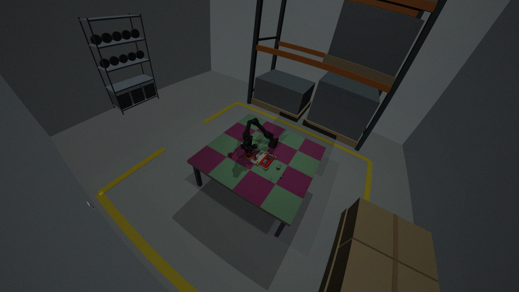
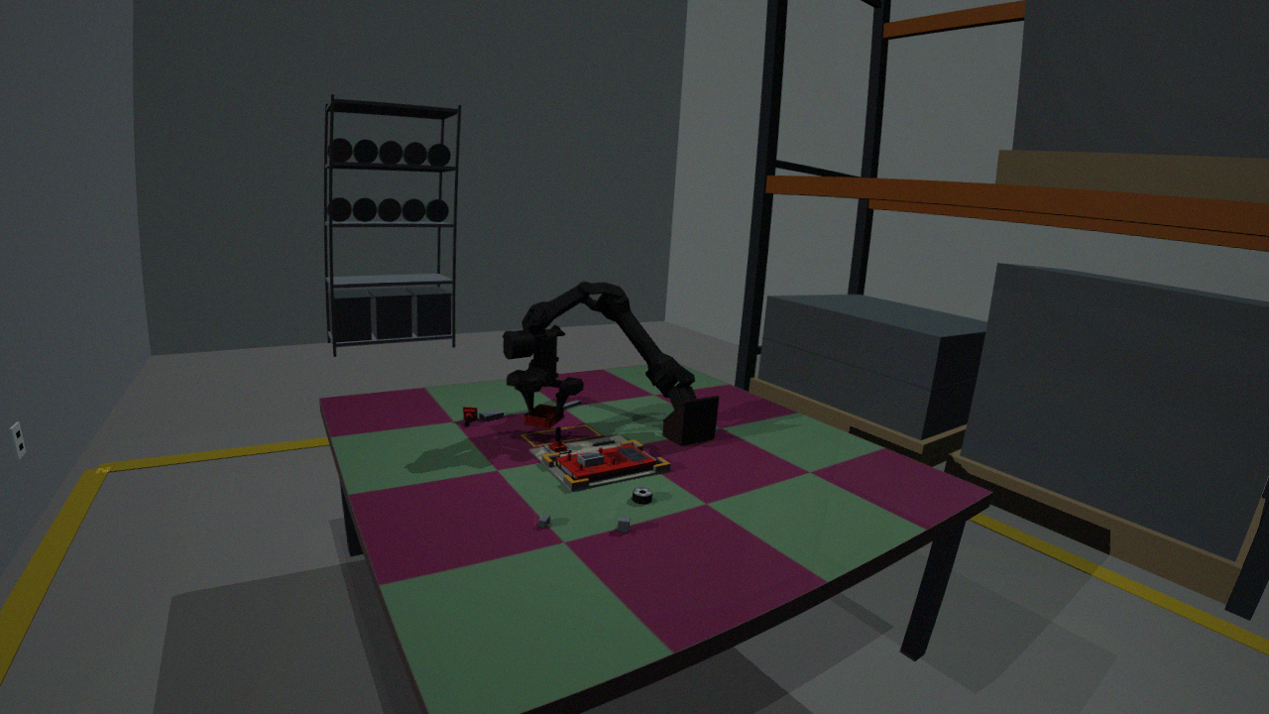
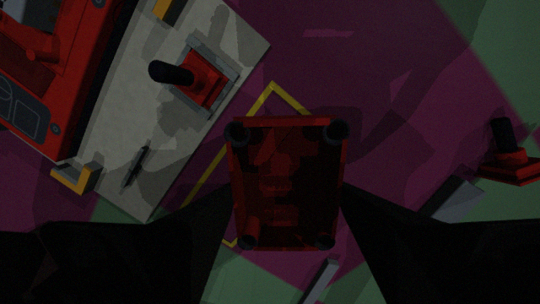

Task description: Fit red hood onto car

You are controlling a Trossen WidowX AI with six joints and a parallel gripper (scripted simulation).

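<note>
The red hood [image 1: 249, 154] [image 2: 539, 418] [image 3: 287, 122] is between the fingers of my gripper [image 2: 544, 412] [image 3: 285, 187], which is shut on its two sides. In the exterior view the hood hangs a little above the table. The wrist view looks into its dark hollow, with a round dark boss at each corner. The red chassis [image 1: 269, 159] [image 2: 621, 459] [image 3: 82, 90] sits in the jig [image 3: 126, 110], left of the hood in the wrist view. The grey engine block [image 2: 590, 458] stands on its deck. A red stub peg [image 3: 44, 56] shows there; the other pegs are hard to tell.
A black-handled red piece [image 3: 173, 73] [image 2: 558, 436] stands on the jig board beside the hood. A similar red piece [image 3: 512, 165] [image 2: 469, 415], a grey block [image 3: 457, 203] and a grey bar [image 3: 322, 279] lie around. A wheel [image 2: 642, 495] lies near the jig. A yellow outline [image 3: 204, 177] is below the hood.
</note>
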